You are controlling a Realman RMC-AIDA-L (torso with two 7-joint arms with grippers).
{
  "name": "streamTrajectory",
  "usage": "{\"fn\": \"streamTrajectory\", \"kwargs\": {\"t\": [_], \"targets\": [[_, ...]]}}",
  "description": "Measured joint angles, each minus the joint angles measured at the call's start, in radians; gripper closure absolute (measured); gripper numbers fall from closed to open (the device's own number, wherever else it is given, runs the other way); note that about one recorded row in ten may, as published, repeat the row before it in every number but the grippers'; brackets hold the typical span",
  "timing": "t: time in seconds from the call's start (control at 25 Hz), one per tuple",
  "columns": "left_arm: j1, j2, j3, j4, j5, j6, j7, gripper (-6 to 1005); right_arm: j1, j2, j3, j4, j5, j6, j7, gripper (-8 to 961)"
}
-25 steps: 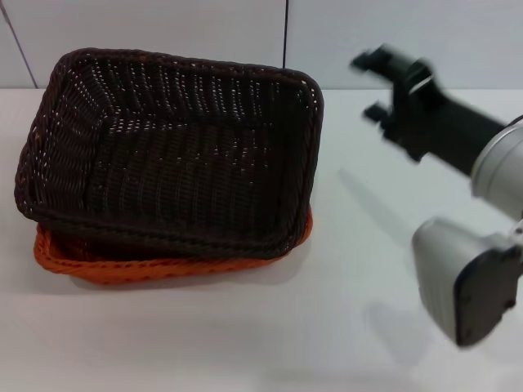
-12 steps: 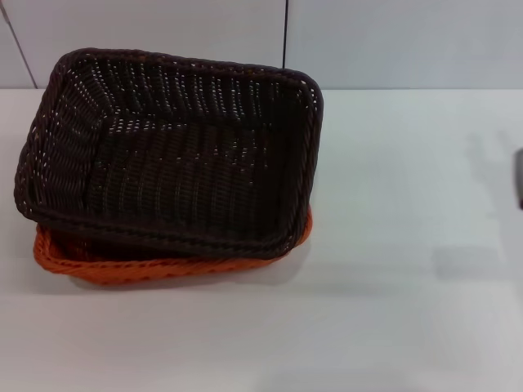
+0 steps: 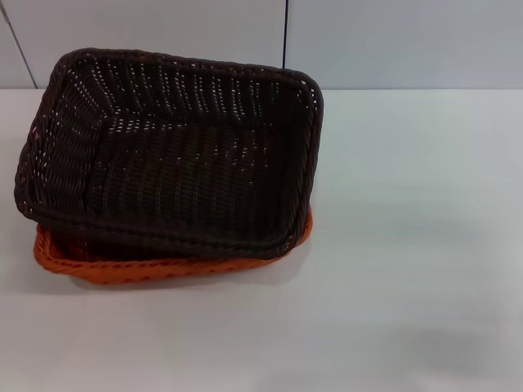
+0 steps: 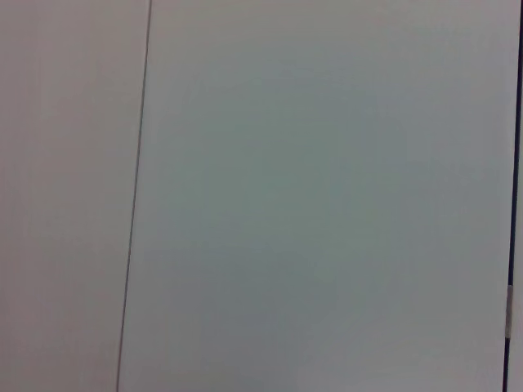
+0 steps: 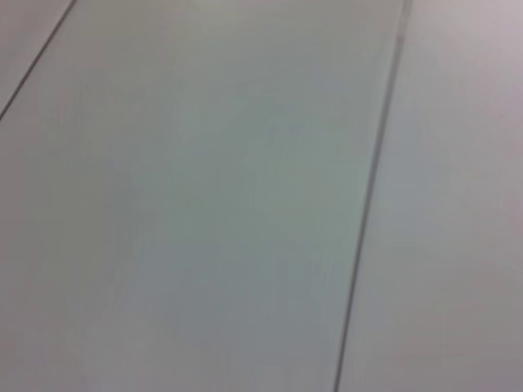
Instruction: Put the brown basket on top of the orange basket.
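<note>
You see one brown basket nested on one orange basket, desk at 3 o'clock, neither gripper visible.

The rectangular dark brown woven wicker basket is nearly black, its open weave glinting with pale specks. The rectangular bright orange woven basket shows beneath (only its braided rim), on a plain white tabletop.

brown basket: 1 | orange basket: 1
</note>
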Motion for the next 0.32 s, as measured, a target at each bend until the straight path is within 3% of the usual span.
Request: {"fn": "streamTrajectory", "kwargs": {"t": [0.08, 0.32], "targets": [[0.0, 0.0, 0.0, 0.0, 0.0, 0.002, 0.0, 198, -0.002, 0.005, -0.005, 0.066, 0.035, 0.038, 0.152, 269], [0.005, -0.003, 0.0, 0.002, 0.0, 0.017, 0.002, 198, -0.015, 0.009, -0.052, 0.08, 0.069, 0.034, 0.18, 268]]}}
